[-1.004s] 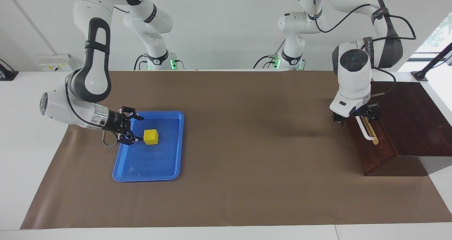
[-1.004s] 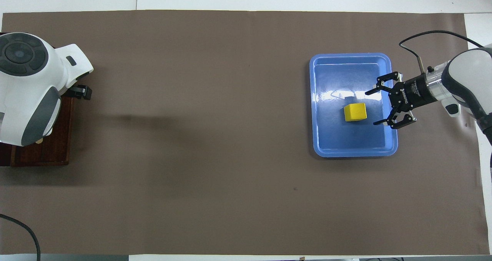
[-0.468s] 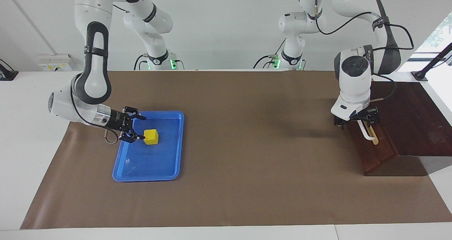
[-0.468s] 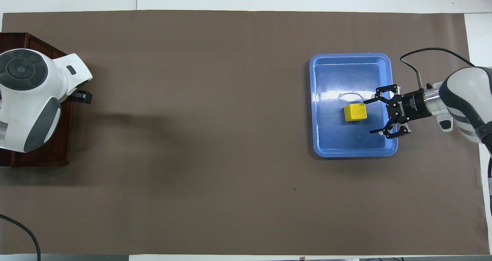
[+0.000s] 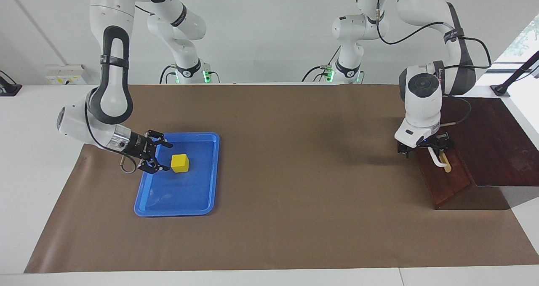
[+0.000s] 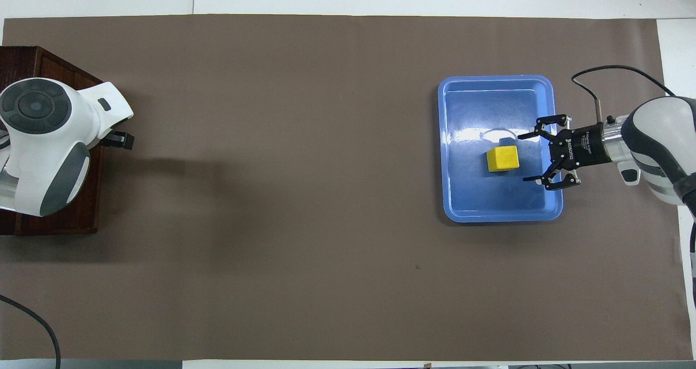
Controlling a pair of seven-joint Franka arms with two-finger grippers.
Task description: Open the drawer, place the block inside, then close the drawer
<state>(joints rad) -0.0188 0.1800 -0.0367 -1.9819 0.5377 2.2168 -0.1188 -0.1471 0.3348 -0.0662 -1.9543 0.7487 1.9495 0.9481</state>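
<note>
Drawer (image 5: 446,178) shut: my left gripper (image 5: 425,148) spread at its handle (image 5: 438,159), right gripper (image 5: 162,157) spread beside block (image 5: 180,163); next, clamp and pull.

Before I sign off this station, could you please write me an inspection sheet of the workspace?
Surface: brown paper-covered table, flat.
Job's things: small yellow cube block sits in the flat blue plastic tray; dark reddish-brown wooden drawer with white bar handle, closed.
Clutter: nothing seen.
Grippers: right pincer open, low over the tray beside the block, not touching it; left pincer open at the handle, contact unclear.
Cables: black cable along the left arm; another at the table edge.
Surroundings: white wall, wall socket.
</note>
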